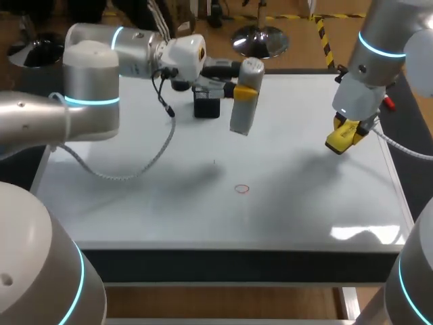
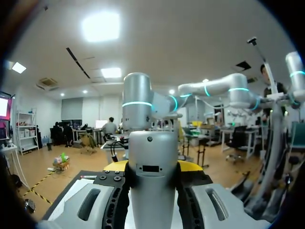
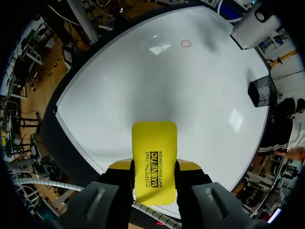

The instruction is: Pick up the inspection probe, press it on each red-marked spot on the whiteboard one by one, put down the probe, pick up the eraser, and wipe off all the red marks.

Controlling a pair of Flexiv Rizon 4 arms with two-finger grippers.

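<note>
The whiteboard (image 1: 135,203) is lying flat on the bench (image 1: 237,265), and both arms are hanging over it. The left arm (image 1: 88,88) is coming in from the left side and is carrying the left tool (image 1: 245,91) over the far part of the board. This tool is grasping the inspection probe (image 1: 243,112), a grey cylinder, with one yellow-tipped finger pressing on either flank. The left wrist view is showing the same grip, with the probe (image 2: 152,191) standing roughly upright across the tool. The probe's lower end is appearing to hang clear of the board surface. The right arm (image 1: 379,54) is coming in from the right side and is holding the right tool (image 1: 346,135) over the board's right part, well apart from the left tool. The right tool is clenching the eraser (image 1: 340,141), a flat yellow block. In the right wrist view the eraser (image 3: 154,143) is sticking out ahead between the fingers (image 3: 119,166). A black mesh holder (image 1: 206,105) is standing on the board just beside the left tool, on the side away from the right tool. One red mark (image 1: 241,189), a small ring, is showing on the board well apart from both tools, and in the right wrist view this red mark (image 3: 186,44) is lying far ahead of the eraser.
</note>
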